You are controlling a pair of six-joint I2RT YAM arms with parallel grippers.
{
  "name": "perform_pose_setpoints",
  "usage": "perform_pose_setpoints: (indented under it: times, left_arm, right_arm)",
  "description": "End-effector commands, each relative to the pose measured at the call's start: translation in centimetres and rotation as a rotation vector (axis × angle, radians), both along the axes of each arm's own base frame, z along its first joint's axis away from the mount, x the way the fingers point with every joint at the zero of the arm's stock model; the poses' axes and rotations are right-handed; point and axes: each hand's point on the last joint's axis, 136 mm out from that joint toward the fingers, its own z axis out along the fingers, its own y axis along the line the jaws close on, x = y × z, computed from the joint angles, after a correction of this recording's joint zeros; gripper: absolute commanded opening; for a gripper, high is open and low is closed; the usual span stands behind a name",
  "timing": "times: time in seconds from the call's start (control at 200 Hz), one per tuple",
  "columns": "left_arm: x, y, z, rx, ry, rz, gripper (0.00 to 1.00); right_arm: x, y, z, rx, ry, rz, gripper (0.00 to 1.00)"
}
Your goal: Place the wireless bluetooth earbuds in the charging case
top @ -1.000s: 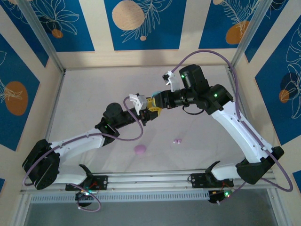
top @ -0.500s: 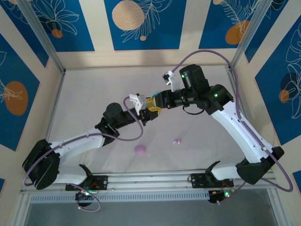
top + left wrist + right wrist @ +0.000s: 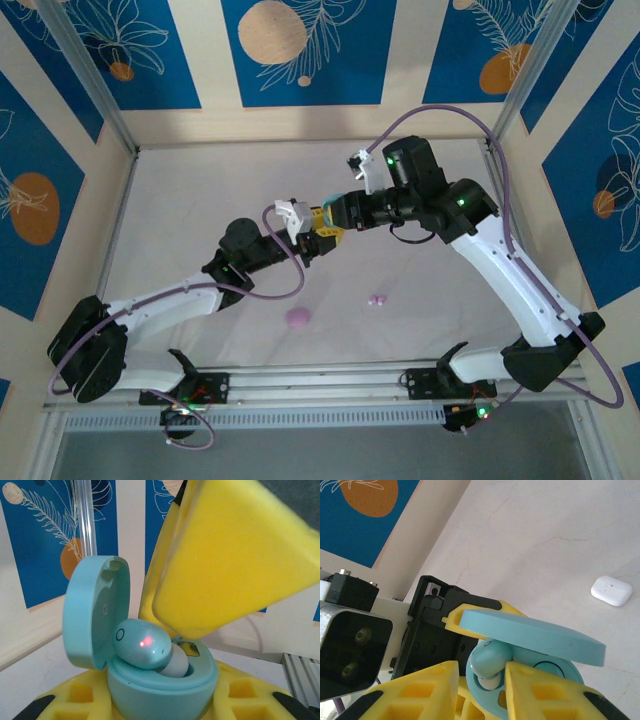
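My left gripper (image 3: 320,243) is shut on the teal charging case (image 3: 160,692), which stands with its lid (image 3: 92,610) swung open. A teal earbud (image 3: 142,642) with a red light lies tilted in the case's well, its white tip (image 3: 490,681) pointing down into it. My right gripper (image 3: 481,669) is part open around this earbud; its fingers stand either side of it and have not closed on it. In the top view the right gripper (image 3: 334,224) meets the left one above mid-table.
A pink case (image 3: 298,317) and small pink earbuds (image 3: 377,299) lie on the table in front of the grippers. A white case (image 3: 612,590) rests on the table beyond them. The walls of the enclosure stand close on three sides.
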Motion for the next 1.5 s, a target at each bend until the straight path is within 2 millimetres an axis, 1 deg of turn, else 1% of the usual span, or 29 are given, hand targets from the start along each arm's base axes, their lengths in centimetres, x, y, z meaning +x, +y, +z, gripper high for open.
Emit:
perform_pose_setpoints:
  times: [0.0, 0.13, 0.24, 0.48, 0.55, 0.745, 0.85, 0.93, 1.025, 1.105, 1.321, 1.436, 1.496]
  left_arm:
    - [-0.9, -0.2, 3.6, -0.079, -0.073, -0.027, 0.26]
    - [-0.9, -0.2, 3.6, -0.081, -0.072, -0.027, 0.26]
    - [-0.9, -0.2, 3.6, -0.081, -0.073, -0.025, 0.26]
    - [-0.8, -0.3, 3.6, -0.083, -0.071, -0.029, 0.26]
    - [-0.9, -0.3, 3.8, -0.086, -0.072, -0.03, 0.26]
    - [-0.9, -0.2, 3.8, -0.087, -0.074, -0.026, 0.26]
    - [-0.9, -0.2, 3.8, -0.086, -0.073, -0.028, 0.26]
    - [-0.9, -0.2, 3.8, -0.084, -0.073, -0.025, 0.26]
    - [-0.8, -0.1, 3.8, -0.084, -0.073, -0.02, 0.26]
    - [-0.8, -0.1, 3.6, -0.082, -0.07, -0.018, 0.26]
    - [-0.8, 0.0, 3.5, -0.083, -0.071, -0.013, 0.26]
    - [-0.8, 0.0, 3.4, -0.081, -0.071, -0.011, 0.26]
    - [-0.8, 0.1, 3.2, -0.079, -0.07, -0.011, 0.26]
  right_arm:
    - [-0.6, -0.5, 1.8, 0.02, -0.038, -0.003, 0.31]
    - [-0.6, -0.5, 1.8, 0.023, -0.037, 0.002, 0.31]
    - [-0.8, -0.1, 1.7, 0.034, -0.026, 0.021, 0.29]
    - [-1.0, 0.3, 0.9, 0.03, 0.013, 0.046, 0.26]
    - [-0.9, 0.3, 0.7, 0.02, 0.02, 0.043, 0.25]
    - [-0.8, -0.1, 0.1, -0.011, 0.032, 0.026, 0.26]
    - [-0.7, -0.3, 0.2, -0.016, 0.021, 0.013, 0.26]
    - [-0.8, -0.2, 0.7, 0.0, 0.01, 0.017, 0.28]
    - [-1.2, -0.1, 1.8, 0.035, -0.007, 0.032, 0.29]
    - [-1.4, -0.3, 2.6, 0.055, -0.025, 0.026, 0.29]
    - [-1.8, -0.9, 3.9, 0.083, -0.064, 0.015, 0.29]
    - [-2.6, -0.8, 5.7, 0.145, -0.119, 0.049, 0.3]
    - [-2.4, -1.3, 6.4, 0.164, -0.162, 0.029, 0.3]
